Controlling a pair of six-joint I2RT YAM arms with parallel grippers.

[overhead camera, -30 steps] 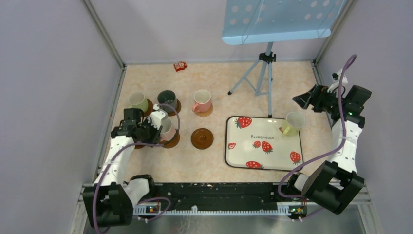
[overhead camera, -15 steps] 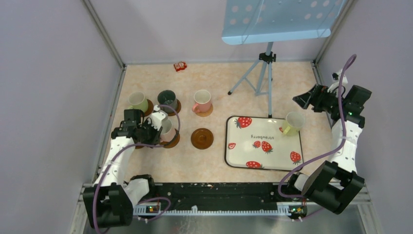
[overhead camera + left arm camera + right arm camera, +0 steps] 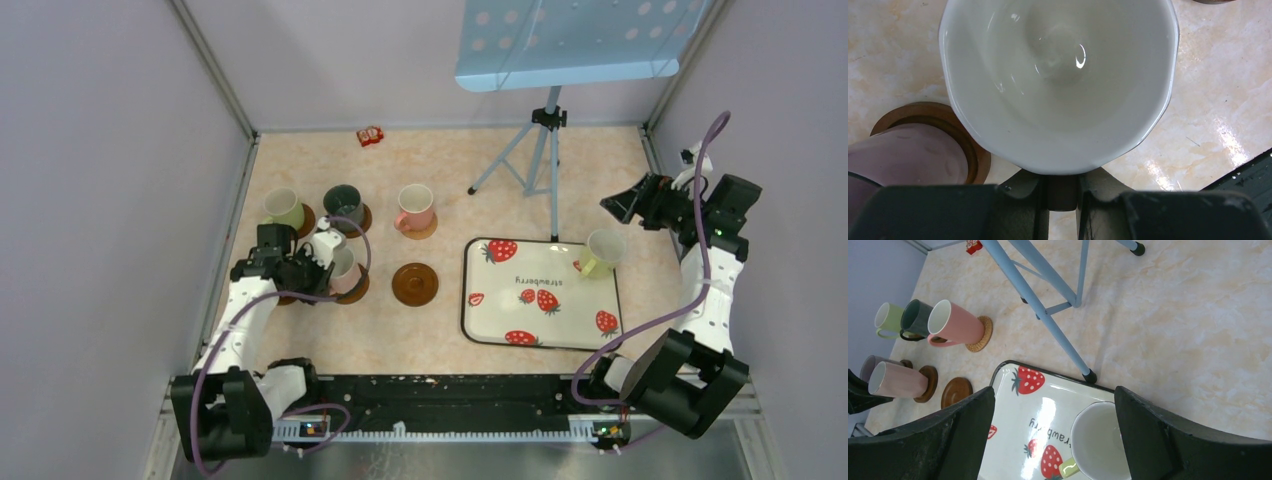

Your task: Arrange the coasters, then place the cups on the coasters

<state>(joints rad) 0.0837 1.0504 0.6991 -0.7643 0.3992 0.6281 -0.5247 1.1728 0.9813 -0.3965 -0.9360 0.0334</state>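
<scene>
My left gripper (image 3: pixel 305 268) (image 3: pixel 1063 180) is shut on the handle of the light pink cup (image 3: pixel 1058 80), whose pale inside fills the left wrist view. That cup rests on a coaster. Beside it a mauve cup (image 3: pixel 345 268) (image 3: pixel 908 155) stands on a coaster (image 3: pixel 975 155). An empty coaster (image 3: pixel 414 284) (image 3: pixel 956 392) lies to their right. Behind them, the yellow-green (image 3: pixel 285 208), dark green (image 3: pixel 345 203) and pink (image 3: pixel 415 207) cups stand on coasters. My right gripper (image 3: pixel 622 205) (image 3: pixel 1054 390) hangs open above another yellow-green cup (image 3: pixel 604 248) (image 3: pixel 1098 440).
That cup stands on the far right corner of a white strawberry-print tray (image 3: pixel 520 310) (image 3: pixel 1048 371). A blue tripod stand (image 3: pixel 548 150) rises behind the tray, with a perforated blue panel (image 3: pixel 570 40) on top. A small red object (image 3: pixel 370 136) lies at the back wall.
The left arm has shifted only very slightly, still holding its cup. The right arm and the other cups have not moved.
</scene>
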